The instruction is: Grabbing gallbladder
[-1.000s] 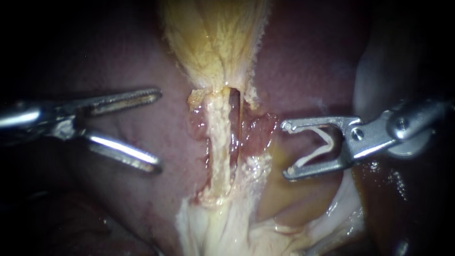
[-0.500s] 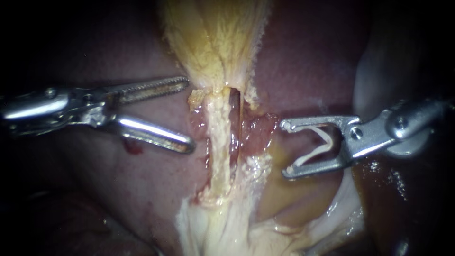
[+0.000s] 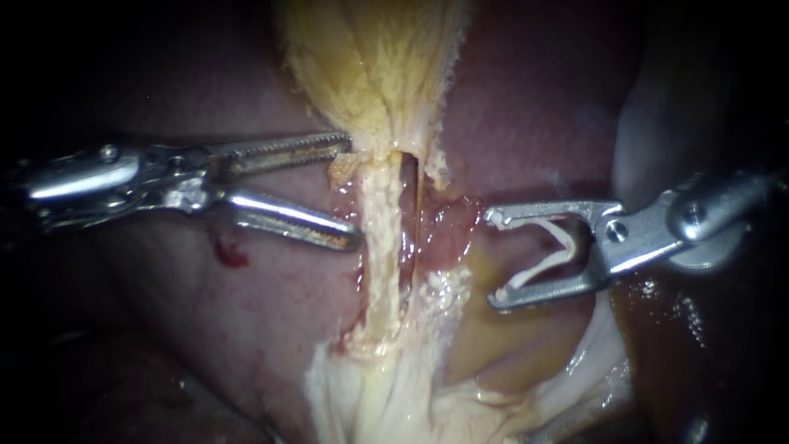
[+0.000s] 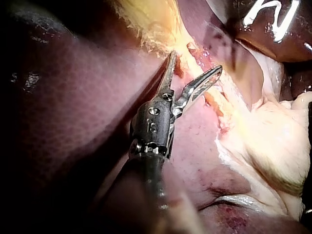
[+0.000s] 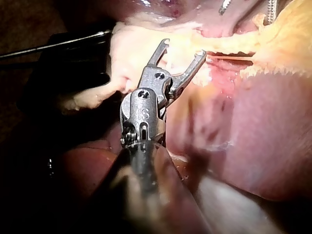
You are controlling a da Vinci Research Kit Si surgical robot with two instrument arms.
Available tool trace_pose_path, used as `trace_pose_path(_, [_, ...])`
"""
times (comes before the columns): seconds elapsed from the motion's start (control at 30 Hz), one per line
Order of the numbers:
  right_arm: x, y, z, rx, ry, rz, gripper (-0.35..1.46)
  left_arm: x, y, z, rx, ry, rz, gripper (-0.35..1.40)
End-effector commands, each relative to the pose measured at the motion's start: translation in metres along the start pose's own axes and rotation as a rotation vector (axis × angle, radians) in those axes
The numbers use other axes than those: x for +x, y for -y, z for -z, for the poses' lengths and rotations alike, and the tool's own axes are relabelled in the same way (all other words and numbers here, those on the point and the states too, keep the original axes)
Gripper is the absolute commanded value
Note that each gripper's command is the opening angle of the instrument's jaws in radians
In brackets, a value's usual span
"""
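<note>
The yellow gallbladder (image 3: 370, 66) hangs at the top centre and narrows to a neck, from which a pale strand (image 3: 380, 247) runs down. My left instrument (image 3: 353, 193) comes in from the left, jaws open. Its upper jaw tip touches the neck and its lower jaw tip lies at the strand's left edge; nothing is gripped. In the left wrist view the same jaws (image 4: 196, 62) gape just short of the gallbladder (image 4: 151, 24). My right instrument (image 3: 493, 259) stays right of the strand, its wide-set jaws holding a white V-shaped clip (image 3: 546, 255). In the right wrist view these jaws (image 5: 184, 48) stand over pale tissue.
Dark red liver (image 3: 271, 329) surrounds the gallbladder, with a small blood spot (image 3: 232, 253) under my left instrument. Raw pink tissue (image 3: 444, 226) lies right of the strand. Pale fatty tissue (image 3: 386, 395) spreads below. A thin dark rod (image 5: 53, 46) crosses beside my right instrument.
My left instrument has moved right, from well clear of the strand to the gallbladder's neck, its jaws less wide apart. A blood spot has appeared on the liver. My right instrument has not moved.
</note>
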Motion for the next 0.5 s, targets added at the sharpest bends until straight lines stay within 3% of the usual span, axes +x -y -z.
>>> trace_pose_path(0.03, [0.0, 0.0, 0.0, 0.0, 0.0, 0.0, 0.46, 0.0, -0.0001, 0.0, 0.001, 0.0, 0.0, 0.49])
trace_pose_path(0.3, [0.0, 0.0, 0.0, 0.0, 0.0, 0.0, 0.46, 0.0004, -0.0013, -0.0003, -0.027, -0.007, 0.002, 0.06])
trace_pose_path(0.43, [0.0, 0.0, 0.0, 0.0, 0.0, 0.0, 0.46, 0.0005, -0.0016, -0.0003, -0.035, -0.022, 0.003, -0.35])
trace_pose_path(0.5, [0.0, 0.0, 0.0, 0.0, 0.0, 0.0, 0.46, 0.0005, -0.0017, -0.0001, -0.037, -0.025, 0.003, -0.35])
